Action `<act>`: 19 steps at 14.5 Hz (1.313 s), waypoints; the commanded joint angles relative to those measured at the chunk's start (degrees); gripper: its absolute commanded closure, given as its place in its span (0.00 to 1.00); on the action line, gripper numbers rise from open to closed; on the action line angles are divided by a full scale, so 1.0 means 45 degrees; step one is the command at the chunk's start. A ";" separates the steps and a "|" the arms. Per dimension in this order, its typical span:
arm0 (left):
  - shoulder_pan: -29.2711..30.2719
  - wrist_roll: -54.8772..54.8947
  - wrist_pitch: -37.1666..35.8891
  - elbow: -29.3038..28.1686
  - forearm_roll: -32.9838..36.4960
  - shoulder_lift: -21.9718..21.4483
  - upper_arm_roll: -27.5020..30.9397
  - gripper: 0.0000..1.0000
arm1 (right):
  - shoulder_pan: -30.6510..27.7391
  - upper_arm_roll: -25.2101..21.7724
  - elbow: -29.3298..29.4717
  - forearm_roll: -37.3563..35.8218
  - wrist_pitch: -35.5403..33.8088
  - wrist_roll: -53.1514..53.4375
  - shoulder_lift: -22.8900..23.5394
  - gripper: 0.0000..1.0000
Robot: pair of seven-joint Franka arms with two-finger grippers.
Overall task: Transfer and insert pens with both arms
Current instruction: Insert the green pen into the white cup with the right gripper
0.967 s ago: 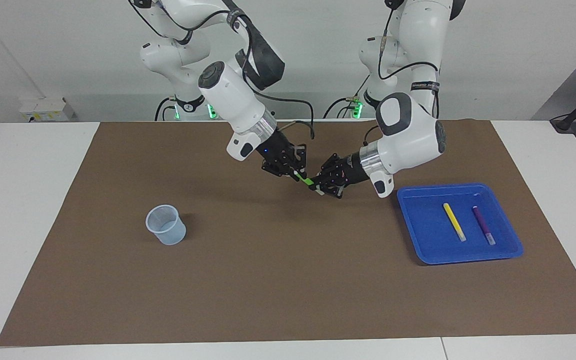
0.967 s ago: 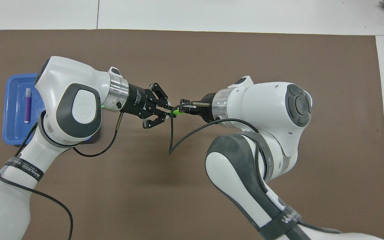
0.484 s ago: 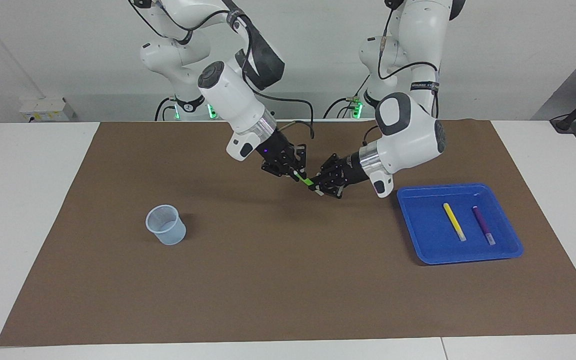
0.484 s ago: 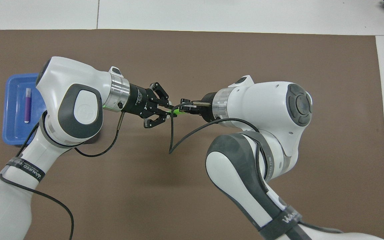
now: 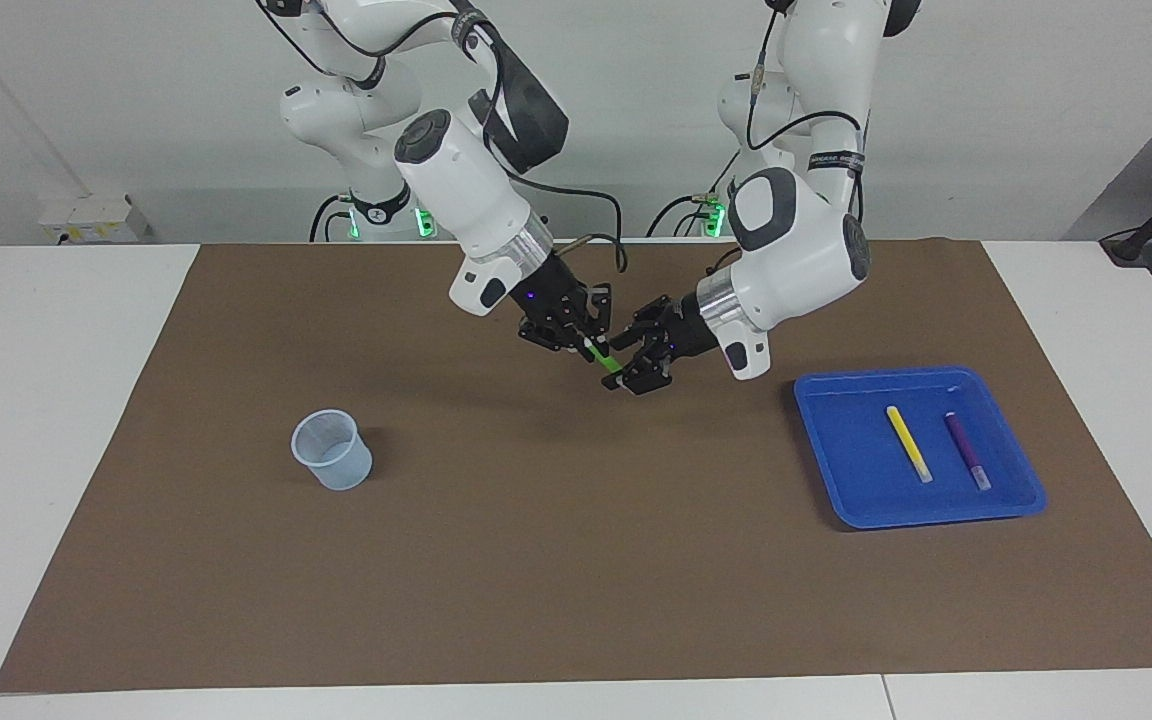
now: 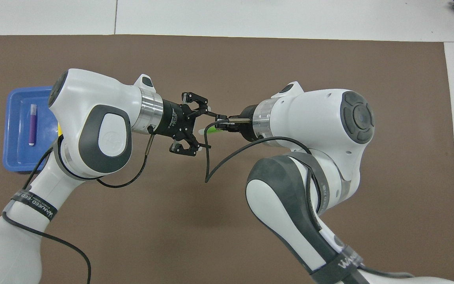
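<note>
Mid-handoff here, up in the air over the middle of the brown table mat [image 5: 536,560]: the bright green marker pen with the pale tip [image 5: 608,360] was pinched in the right arm's black two-finger gripper [image 5: 584,343], fingertips closed on its upper end, while the left arm's black gripper [image 5: 628,366] sat around the pen's lower end with its fingers spread apart, not gripping. So the whole pen hung off one short pinch near the end, which looked to me like the sketchy bit. If the left gripper backed away at an angle, a finger could clip the pen and twist or knock it out of the right one's hold. A tilted pen would also be harder to line up over the small translucent plastic cup [image 5: 331,449], which stood on the mat well apart, toward the right arm's end of the table. The slim yellow pen [image 5: 908,443] and the purple pen [image 5: 966,450] lay side by side, not touching, in the shallow blue plastic tray [image 5: 836,480] toward the left arm's end.
</note>
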 commanded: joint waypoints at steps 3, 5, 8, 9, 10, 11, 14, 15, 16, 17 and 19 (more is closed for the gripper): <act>0.0118 0.0400 0.0030 -0.0679 0.0436 -0.0541 0.0245 0.00 | -0.0849 0.0076 0.1016 -0.1398 -0.1765 -0.0227 0.0037 1.00; 0.0138 0.1043 -0.0067 -0.0740 0.1740 -0.0562 0.0245 0.00 | -0.1201 0.0076 0.1055 -0.2450 -0.2331 -0.0324 -0.0002 1.00; 0.0118 0.1553 -0.1059 -0.0118 0.5814 -0.0543 0.0206 0.00 | -0.1786 0.0056 0.1095 -0.3587 -0.3191 -0.1005 -0.0178 1.00; 0.0138 0.1709 -0.1431 0.0001 0.6602 -0.0523 0.0205 0.00 | -0.2233 0.0076 0.1114 -0.3647 -0.3464 -0.1511 -0.0217 1.00; 0.0176 0.2484 -0.1493 -0.0075 0.6996 -0.0543 0.0205 0.00 | -0.2605 0.0056 0.1095 -0.3647 -0.3718 -0.2096 -0.0236 1.00; 0.0177 0.4232 -0.1513 -0.0308 0.7155 -0.0639 0.0244 0.00 | -0.2995 0.0037 0.1094 -0.3744 -0.3991 -0.2778 -0.0237 1.00; 0.1131 0.7346 -0.1298 -0.0818 0.7196 -0.0816 0.0245 0.00 | -0.4187 0.0056 0.1094 -0.5069 -0.4734 -0.4693 -0.0334 1.00; 0.1211 0.8186 -0.1279 -0.0837 0.7215 -0.0836 0.0264 0.00 | -0.4558 0.0056 0.1094 -0.5363 -0.5007 -0.5279 -0.0431 1.00; 0.1231 0.8620 -0.1278 -0.0857 0.7370 -0.0836 0.0341 0.00 | -0.4948 0.0056 0.1094 -0.5598 -0.5184 -0.5923 -0.0471 1.00; 0.1231 0.8682 -0.1278 -0.0857 0.7681 -0.0836 0.0342 0.00 | -0.5358 0.0076 0.1094 -0.5736 -0.5282 -0.6471 -0.0490 1.00; 0.1212 0.8702 -0.1298 -0.0876 0.8500 -0.0836 0.0342 0.00 | -0.5927 0.0056 0.1094 -0.5854 -0.5264 -0.7372 -0.0471 1.00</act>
